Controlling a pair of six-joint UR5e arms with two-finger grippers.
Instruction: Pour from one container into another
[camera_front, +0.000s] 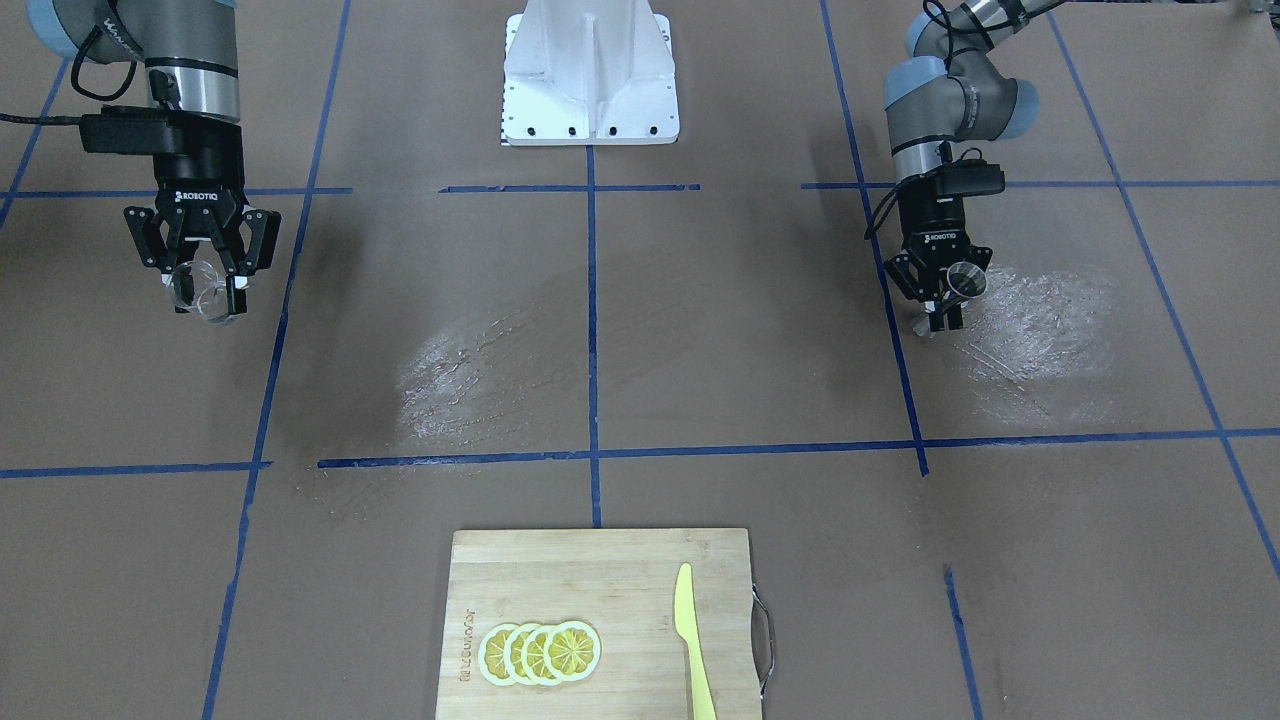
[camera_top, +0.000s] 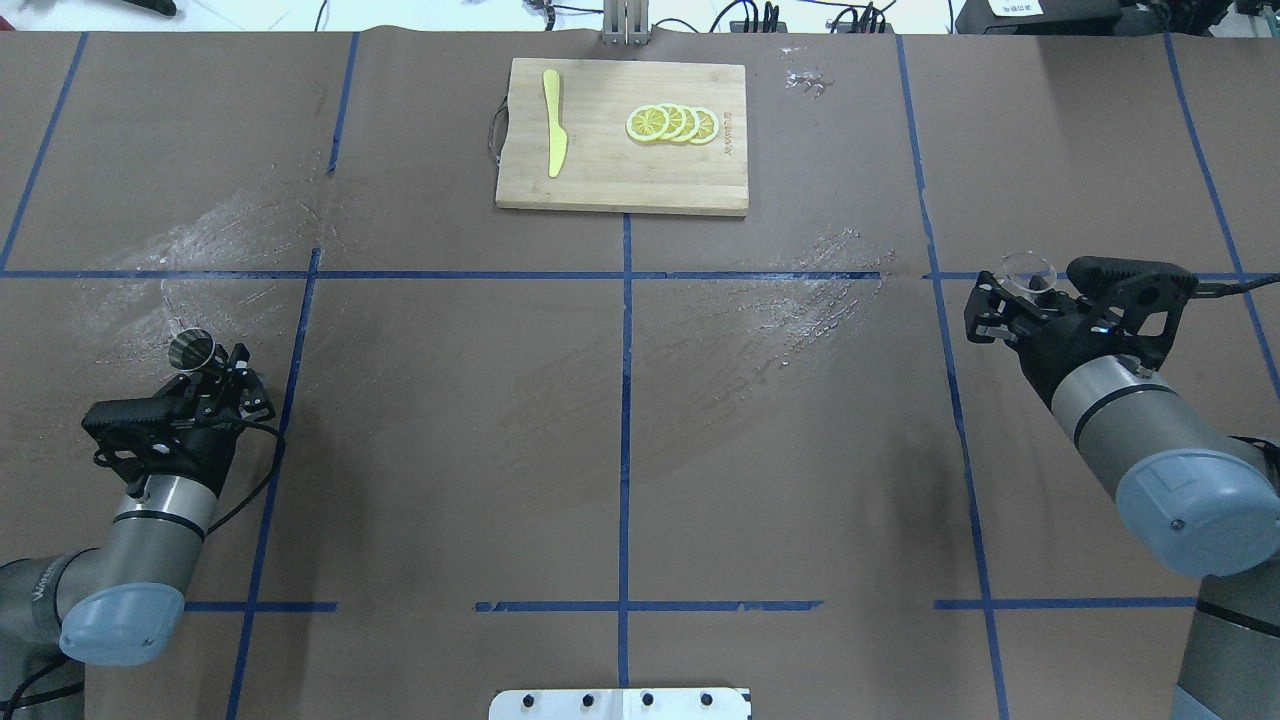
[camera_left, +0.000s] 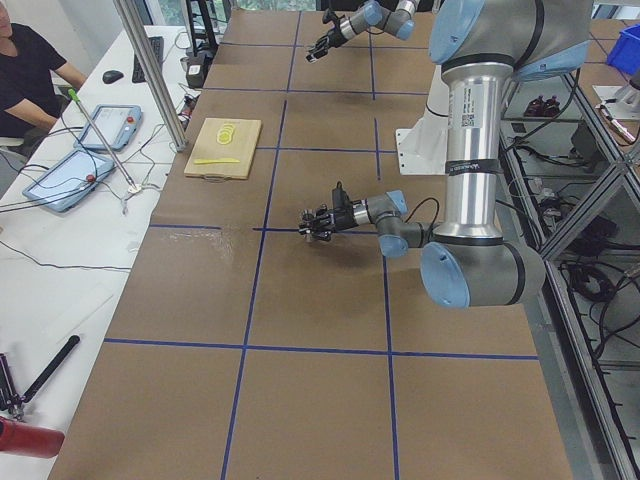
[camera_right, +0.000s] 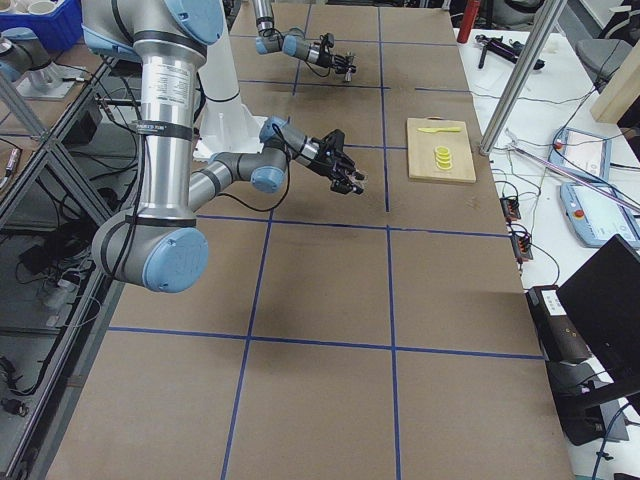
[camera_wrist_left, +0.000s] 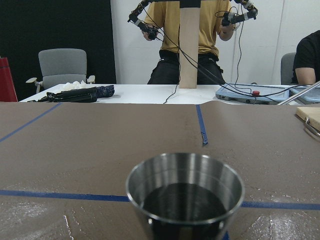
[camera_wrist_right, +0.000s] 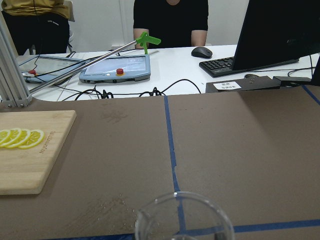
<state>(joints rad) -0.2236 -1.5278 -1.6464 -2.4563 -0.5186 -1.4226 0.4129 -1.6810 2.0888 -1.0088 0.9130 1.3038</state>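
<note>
The clear glass (camera_top: 1028, 270) is at the table's right side, with my right gripper (camera_top: 1012, 295) shut on it; the front view shows the glass (camera_front: 205, 290) tilted between the fingers, above the table. Its rim (camera_wrist_right: 182, 220) fills the bottom of the right wrist view. The steel jigger (camera_top: 190, 350) is at the table's left side with my left gripper (camera_top: 210, 370) shut on it, and it also shows as the jigger (camera_front: 967, 280) in the front view. In the left wrist view the jigger (camera_wrist_left: 185, 195) stands upright with a dark inside.
A wooden cutting board (camera_top: 600, 180) lies at the far middle edge, with lemon slices (camera_top: 672, 123) and a yellow knife (camera_top: 554, 135) on it. The white robot base (camera_front: 590, 75) stands between the arms. One operator stands and another person sits beyond the table's far side.
</note>
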